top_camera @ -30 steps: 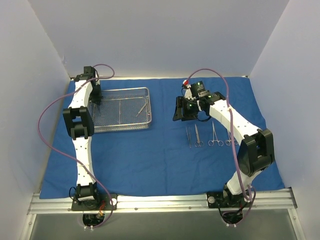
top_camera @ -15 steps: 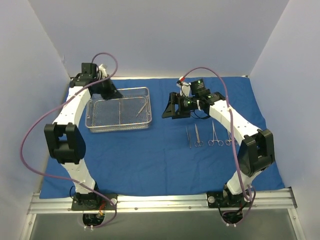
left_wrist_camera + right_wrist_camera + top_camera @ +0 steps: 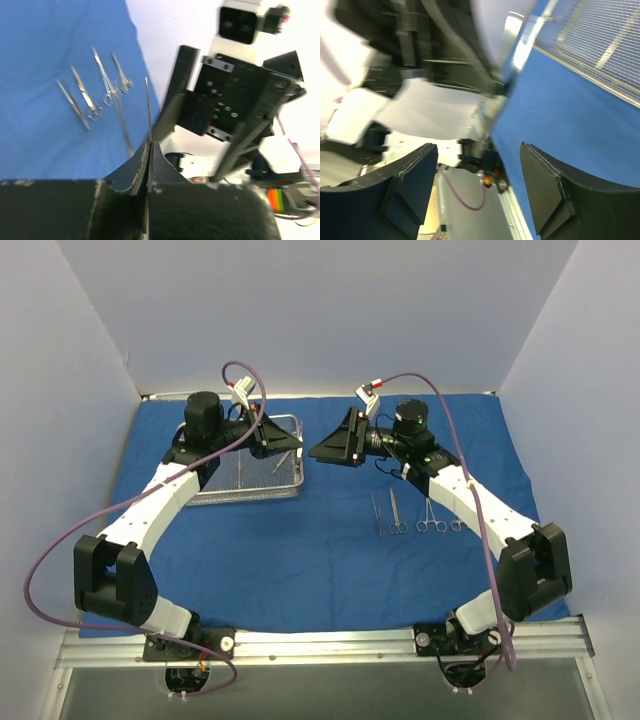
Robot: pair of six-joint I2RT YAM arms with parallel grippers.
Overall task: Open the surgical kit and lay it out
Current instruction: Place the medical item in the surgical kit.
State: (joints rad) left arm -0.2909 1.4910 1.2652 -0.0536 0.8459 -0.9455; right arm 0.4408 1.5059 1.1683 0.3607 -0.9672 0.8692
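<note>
The blue cloth wrap lies spread over the table. On it at the left stands the wire-mesh tray. My left gripper hangs over the tray's right end, shut on a thin silver instrument that sticks straight out from its fingertips. My right gripper is open with nothing between its fingers, level with the left one and facing it just right of the tray. In its own view the mesh tray shows at upper right. Several ring-handled instruments lie in a row on the cloth.
White walls close in the table on the left, back and right. A purple cable loops out from the left arm, another arches over the right arm. An aluminium rail runs along the near edge.
My left arm swung from the tray's far-left corner to its right end, wrist turned sideways toward the right gripper. My right gripper moved left toward the tray and opened wider.
</note>
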